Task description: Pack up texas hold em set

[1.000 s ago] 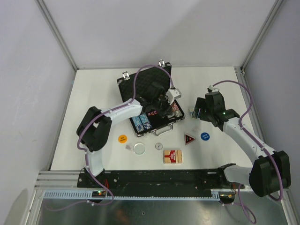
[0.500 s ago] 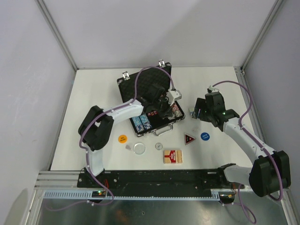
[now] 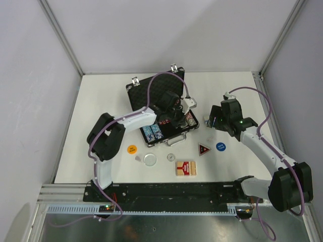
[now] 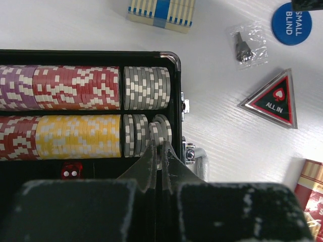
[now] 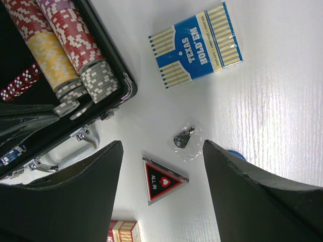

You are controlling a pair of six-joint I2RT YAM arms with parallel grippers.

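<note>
Over the right end of the open case (image 4: 176, 75), the left gripper (image 4: 158, 154), jaws pressed together, noses into leaning grey chips (image 4: 160, 132), likely to stand them snug in their row. Beside the case, the right gripper (image 5: 162, 146) hovers with jaws apart above the triangle (image 5: 160, 180), bag (image 5: 184, 138) and deck (image 5: 196, 44), all loose on the counter (image 5: 272, 126), probably to pick one.

Poker set part-packed, its case open on the tabletop (image 3: 101, 101).
The black, silver-trimmed briefcase (image 3: 151, 91) lies open, lid laid back. Two rows of chips (image 4: 75, 96) in purple, red, yellow and grey fill the right end of its tray, with the end grey ones in one row leaning and red dice (image 4: 72, 170) alongside. Outside lie a blue deck (image 5: 196, 44), a red deck (image 3: 185, 168), the "ALL IN" triangle (image 3: 204, 149), a blue button (image 3: 220, 146), an orange button (image 3: 131, 149) and a pale disc (image 3: 149, 160).
</note>
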